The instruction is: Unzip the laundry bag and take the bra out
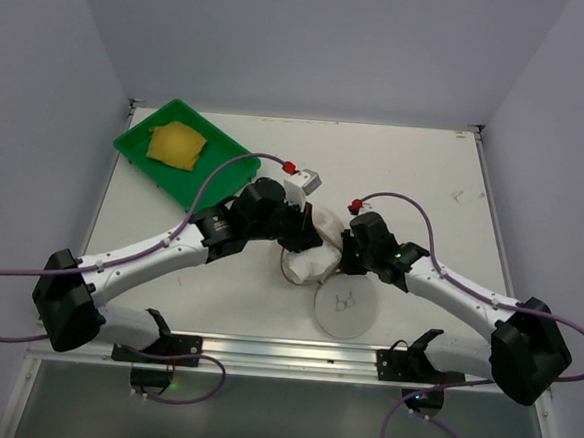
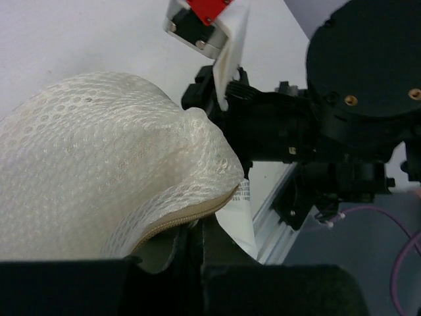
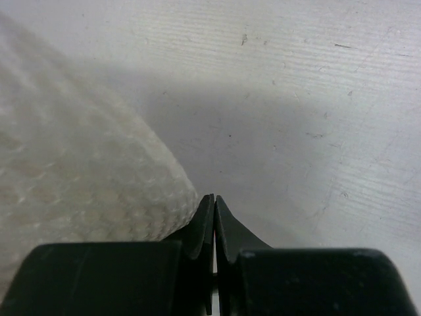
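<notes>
The laundry bag [image 1: 314, 261] is a bulging white mesh drum in the middle of the table, between my two grippers. Its round lid [image 1: 345, 305], with the small black mark, lies flat open in front of it. My left gripper [image 1: 299, 240] is shut on the bag's beige zipper rim [image 2: 187, 220]; its tips [image 2: 199, 250] pinch the mesh [image 2: 99, 151]. My right gripper [image 1: 340, 247] is shut, its tips [image 3: 214, 201] against the bag's side [image 3: 79, 171]; I see nothing between them. A mustard-yellow soft fabric piece [image 1: 177, 146], the bra by its look, lies in the tray.
The green plastic tray [image 1: 226, 154] stands at the back left of the white table. A white care label [image 2: 240, 220] hangs from the bag. The right arm's black wrist [image 2: 362, 85] is close beyond the bag. A metal rail [image 1: 283, 351] runs along the near edge.
</notes>
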Available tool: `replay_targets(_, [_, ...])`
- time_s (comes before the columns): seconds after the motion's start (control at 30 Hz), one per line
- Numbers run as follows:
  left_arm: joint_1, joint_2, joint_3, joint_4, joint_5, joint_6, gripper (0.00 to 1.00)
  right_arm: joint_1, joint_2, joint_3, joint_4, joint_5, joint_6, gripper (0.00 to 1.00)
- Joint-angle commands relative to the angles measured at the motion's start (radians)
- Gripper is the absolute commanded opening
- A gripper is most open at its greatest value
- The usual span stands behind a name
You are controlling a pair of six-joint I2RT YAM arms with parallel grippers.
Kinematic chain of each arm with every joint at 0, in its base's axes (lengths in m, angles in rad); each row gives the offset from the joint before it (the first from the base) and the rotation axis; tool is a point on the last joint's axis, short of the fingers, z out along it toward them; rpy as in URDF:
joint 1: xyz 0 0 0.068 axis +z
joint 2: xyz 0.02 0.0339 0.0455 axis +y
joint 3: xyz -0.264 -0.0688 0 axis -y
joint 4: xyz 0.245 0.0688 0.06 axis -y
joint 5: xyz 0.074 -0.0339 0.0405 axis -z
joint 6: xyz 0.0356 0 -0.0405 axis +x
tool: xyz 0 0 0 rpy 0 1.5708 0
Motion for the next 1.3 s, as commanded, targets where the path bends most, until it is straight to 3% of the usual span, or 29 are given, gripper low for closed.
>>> replay_targets(0.0, [0.052, -0.015, 0.01, 0.077, 0.288, 0.041, 0.0, -0.021, 0.027, 0.032, 0.023, -0.029, 0.012, 0.01])
replay_targets(0.03, [0.059, -0.01, 0.025, 0.043, 0.276, 0.041, 0.0, -0.028, 0.035, 0.031, 0.023, -0.035, 0.013, 0.01])
replay_targets(0.07, [0.061, 0.012, 0.049, -0.077, 0.121, 0.047, 0.0, -0.038, 0.044, 0.031, 0.02, -0.038, 0.015, 0.03])
replay_targets(0.13, [0.066, 0.054, 0.095, -0.158, -0.007, 0.049, 0.0, -0.044, 0.037, 0.029, 0.008, -0.046, 0.013, 0.06])
replay_targets(0.17, [0.078, 0.065, 0.094, -0.165, -0.028, 0.05, 0.0, -0.045, 0.003, 0.029, 0.008, -0.047, 0.006, 0.13])
replay_targets(0.27, [0.096, 0.104, 0.059, -0.117, 0.01, 0.046, 0.0, -0.044, -0.063, 0.029, 0.01, -0.089, -0.034, 0.28])
replay_targets(0.3, [0.099, 0.115, 0.056, -0.113, 0.014, 0.041, 0.0, -0.045, -0.106, 0.028, 0.008, -0.092, -0.043, 0.38])
replay_targets(0.4, [0.102, 0.154, 0.06, -0.095, 0.037, 0.036, 0.0, -0.044, -0.167, 0.025, 0.008, -0.132, -0.082, 0.51])
replay_targets(0.5, [0.109, 0.18, 0.075, -0.096, 0.031, 0.04, 0.0, -0.045, -0.197, 0.005, 0.032, -0.187, -0.114, 0.59])
replay_targets(0.7, [0.11, 0.178, 0.088, -0.096, 0.049, 0.049, 0.0, -0.044, -0.123, 0.008, 0.111, -0.244, -0.145, 0.62])
replay_targets(0.83, [0.116, 0.157, 0.074, -0.104, 0.057, 0.064, 0.0, -0.044, -0.045, 0.011, 0.141, -0.224, -0.16, 0.54])
replay_targets(0.87, [0.118, 0.151, 0.069, -0.107, 0.058, 0.07, 0.0, -0.045, -0.02, 0.011, 0.141, -0.215, -0.163, 0.46])
replay_targets(0.97, [0.133, 0.131, 0.037, -0.089, 0.093, 0.079, 0.0, -0.047, 0.004, 0.011, 0.151, -0.213, -0.163, 0.35])
replay_targets(1.1, [0.147, 0.105, -0.016, -0.061, 0.17, 0.102, 0.0, -0.048, 0.017, 0.012, 0.151, -0.193, -0.159, 0.09])
replay_targets(1.2, [0.147, 0.092, -0.036, -0.078, 0.242, 0.161, 0.0, -0.064, 0.007, 0.014, 0.138, -0.153, -0.143, 0.0])
replay_targets(1.27, [0.147, 0.083, -0.052, -0.084, 0.332, 0.219, 0.0, -0.079, 0.009, 0.024, 0.106, -0.127, -0.127, 0.0])
